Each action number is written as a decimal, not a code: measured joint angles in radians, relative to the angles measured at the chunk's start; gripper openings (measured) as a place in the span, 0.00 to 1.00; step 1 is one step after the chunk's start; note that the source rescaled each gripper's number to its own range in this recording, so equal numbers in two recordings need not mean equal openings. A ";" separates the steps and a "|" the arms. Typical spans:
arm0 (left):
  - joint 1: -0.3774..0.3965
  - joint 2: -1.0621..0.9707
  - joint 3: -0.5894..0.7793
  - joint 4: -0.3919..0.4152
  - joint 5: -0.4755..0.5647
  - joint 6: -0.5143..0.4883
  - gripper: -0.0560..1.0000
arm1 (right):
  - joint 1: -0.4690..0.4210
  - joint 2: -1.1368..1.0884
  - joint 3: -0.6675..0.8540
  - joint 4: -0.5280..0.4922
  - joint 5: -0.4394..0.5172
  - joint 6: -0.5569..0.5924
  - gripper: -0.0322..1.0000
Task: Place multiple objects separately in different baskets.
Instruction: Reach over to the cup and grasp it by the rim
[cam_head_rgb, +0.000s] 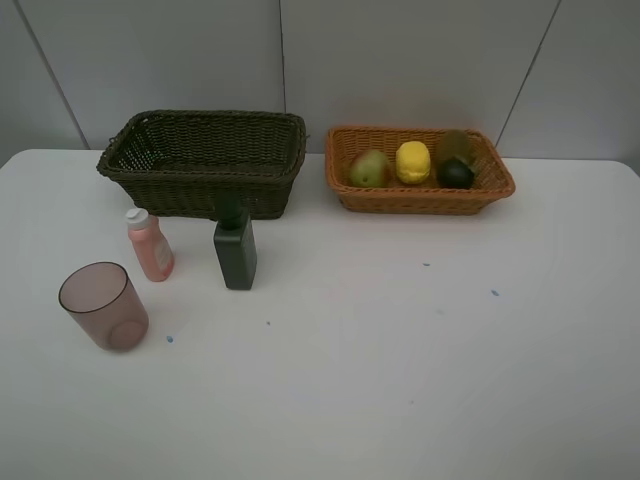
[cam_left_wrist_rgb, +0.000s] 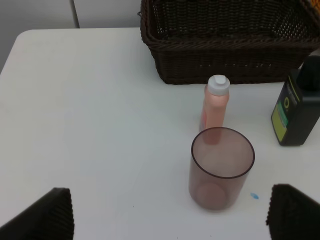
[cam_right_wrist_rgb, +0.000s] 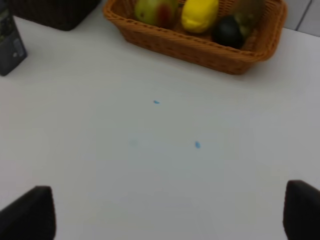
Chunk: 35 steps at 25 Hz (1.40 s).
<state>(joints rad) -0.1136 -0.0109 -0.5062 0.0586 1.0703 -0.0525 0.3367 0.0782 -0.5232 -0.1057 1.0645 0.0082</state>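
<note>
The dark basket (cam_head_rgb: 200, 190) holds nothing that shows. Inside the orange basket (cam_head_rgb: 420, 198) lie a red-green apple (cam_head_rgb: 369, 168), a yellow lemon (cam_head_rgb: 412, 162), a dark mangosteen (cam_head_rgb: 456, 174) and a brown kiwi (cam_head_rgb: 456, 146). On the table in front of the dark basket stand a pink bottle (cam_head_rgb: 150, 246), a dark green bottle (cam_head_rgb: 235, 248) and a tinted cup (cam_head_rgb: 103, 306). My left gripper (cam_left_wrist_rgb: 170, 215) is open, hovering short of the cup (cam_left_wrist_rgb: 221, 167). My right gripper (cam_right_wrist_rgb: 166, 212) is open over bare table, well back from the orange basket (cam_right_wrist_rgb: 190, 47). Neither arm shows in the high view.
A grey panelled wall runs behind both baskets. Small blue specks (cam_right_wrist_rgb: 197, 144) dot the white table (cam_head_rgb: 400, 380). The dark green bottle (cam_left_wrist_rgb: 296, 112) stands close to the dark basket's (cam_left_wrist_rgb: 225, 65) front wall, to the right of the pink bottle (cam_left_wrist_rgb: 215, 107).
</note>
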 joint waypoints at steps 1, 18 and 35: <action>0.000 0.000 0.000 0.000 0.000 0.000 1.00 | -0.024 0.000 0.000 0.000 0.000 0.000 0.99; 0.000 0.000 0.000 0.000 0.000 0.000 1.00 | -0.354 -0.082 0.003 0.000 -0.001 0.000 0.99; 0.000 0.000 0.000 0.000 0.000 0.000 1.00 | -0.354 -0.082 0.003 0.000 -0.001 0.000 0.99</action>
<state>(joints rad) -0.1136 -0.0109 -0.5062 0.0586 1.0703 -0.0525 -0.0173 -0.0041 -0.5202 -0.1057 1.0636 0.0082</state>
